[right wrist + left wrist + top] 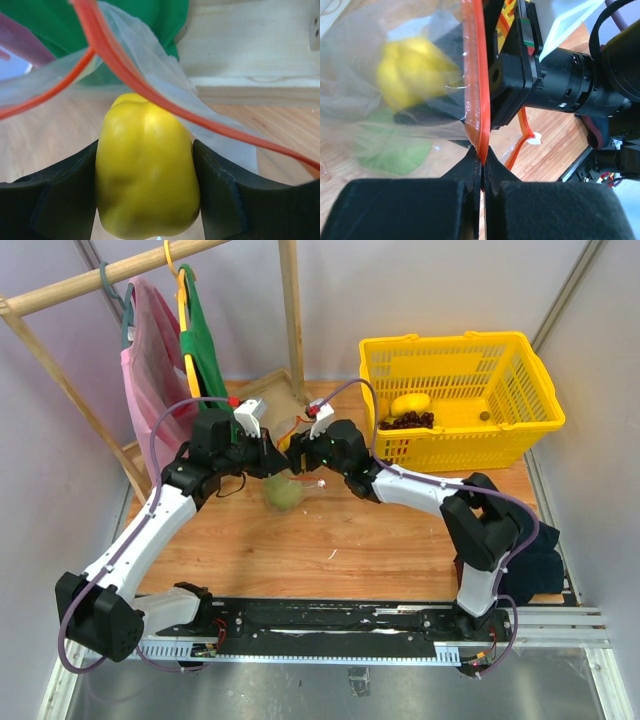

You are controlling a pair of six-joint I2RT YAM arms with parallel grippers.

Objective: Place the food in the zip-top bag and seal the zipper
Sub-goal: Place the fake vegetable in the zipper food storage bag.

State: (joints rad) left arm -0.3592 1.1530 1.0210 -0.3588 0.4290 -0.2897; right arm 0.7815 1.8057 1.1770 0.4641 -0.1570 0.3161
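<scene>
My left gripper (483, 162) is shut on the red-orange zipper strip (475, 85) of the clear zip-top bag (380, 100) and holds its mouth up. A round pale-green piece (283, 490) lies inside the bag. My right gripper (145, 175) is shut on a yellow bell pepper (147, 170) at the bag's open mouth, between the two zipper strips (125, 65). The pepper shows blurred through the plastic in the left wrist view (412, 70). In the top view both grippers, left (272, 460) and right (300, 458), meet above the bag.
A yellow plastic basket (520, 405) at the back right holds a yellow piece (410, 404) and a dark red berry bunch (408, 421). A wooden rack (292, 310) with pink and green clothes (170, 340) stands at the back left. A dark cloth (530, 560) lies at the right.
</scene>
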